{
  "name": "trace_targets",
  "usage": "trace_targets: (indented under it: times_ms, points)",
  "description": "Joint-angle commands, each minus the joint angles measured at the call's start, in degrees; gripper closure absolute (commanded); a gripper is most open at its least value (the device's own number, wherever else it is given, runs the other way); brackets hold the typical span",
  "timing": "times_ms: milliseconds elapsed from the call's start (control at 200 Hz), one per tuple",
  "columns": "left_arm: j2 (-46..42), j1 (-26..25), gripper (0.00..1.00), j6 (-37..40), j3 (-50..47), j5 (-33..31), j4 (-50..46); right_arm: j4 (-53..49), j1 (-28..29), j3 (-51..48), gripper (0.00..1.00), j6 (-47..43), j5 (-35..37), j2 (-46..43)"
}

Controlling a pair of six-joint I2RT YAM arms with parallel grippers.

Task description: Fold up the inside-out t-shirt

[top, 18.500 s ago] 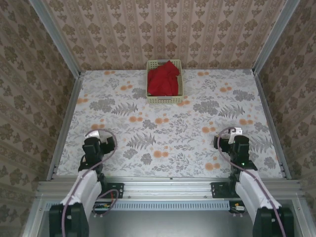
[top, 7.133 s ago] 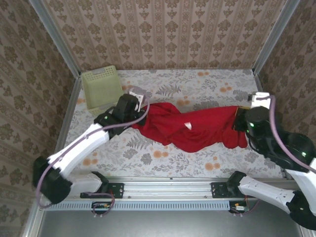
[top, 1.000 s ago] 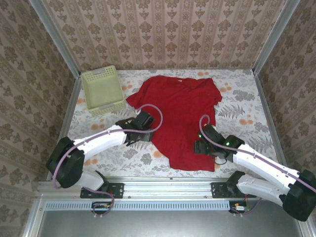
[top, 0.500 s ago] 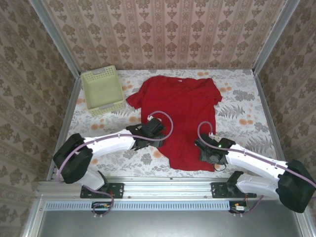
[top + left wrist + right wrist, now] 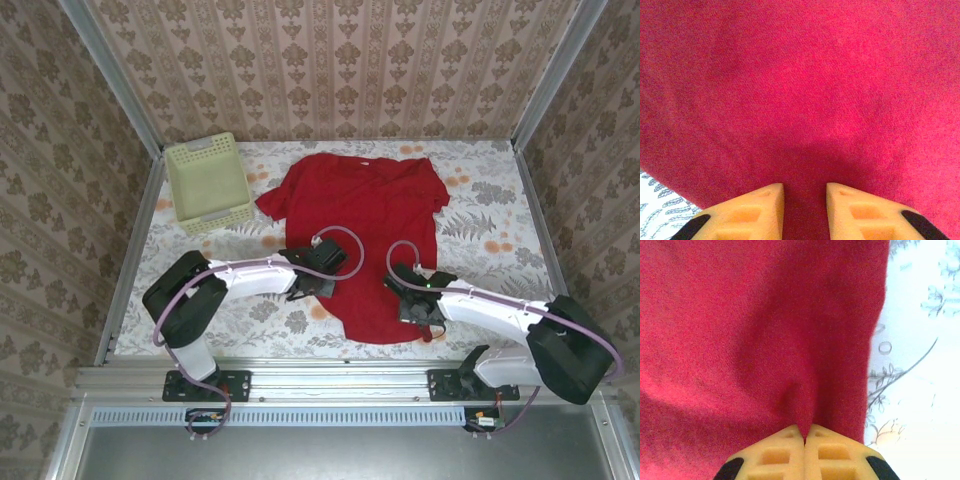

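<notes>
The worktop (image 5: 490,235), covered in a leaf-and-flower print, carries two things. A red t-shirt (image 5: 365,215) lies spread out flat in the middle, collar toward the far wall, hem toward the near edge. A pale yellow-green perforated basket (image 5: 208,183) sits in the far left corner, just clear of a sleeve.

The white-cased left arm (image 5: 250,272) lies low and stretches rightward from its base. The left gripper (image 5: 805,187) is angled down, its orange fingers (image 5: 760,205) standing a narrow gap apart. The white-cased right arm (image 5: 490,308) reaches leftward, equally low, so the two wrists sit near each other. The right gripper (image 5: 805,432) has its fingers pressed together, pinching a small ridge of the plain red cloth t-shirt (image 5: 740,315).
</notes>
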Motion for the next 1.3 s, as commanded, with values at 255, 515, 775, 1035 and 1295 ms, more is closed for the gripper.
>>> trace_targets:
  times_ms: [255,515,775,1035,1295]
  points:
    - [-7.58,0.68,1.0,7.99,11.54,-9.02,-11.85,-14.1,-3.35,12.1,1.0,-10.39,9.01,-17.05]
    - [-12.58,1.06,0.66,4.86,9.99,-8.58,-15.63,-13.18,-6.41,15.61,1.0,-13.11,5.03,-20.63]
    - [-9.28,6.08,0.42,-2.38,0.82,1.18,-5.73,-10.7,-7.76,16.01,1.0,-14.12,4.76,-18.09]
    - [-1.22,8.49,0.44,-4.54,1.0,6.0,-0.53,-10.63,-8.81,14.65,1.0,-14.35,4.13,-19.28]
    - [2.76,8.81,0.78,-3.45,3.1,7.21,0.49,-11.38,-9.95,14.59,1.0,-14.9,4.16,-20.11]
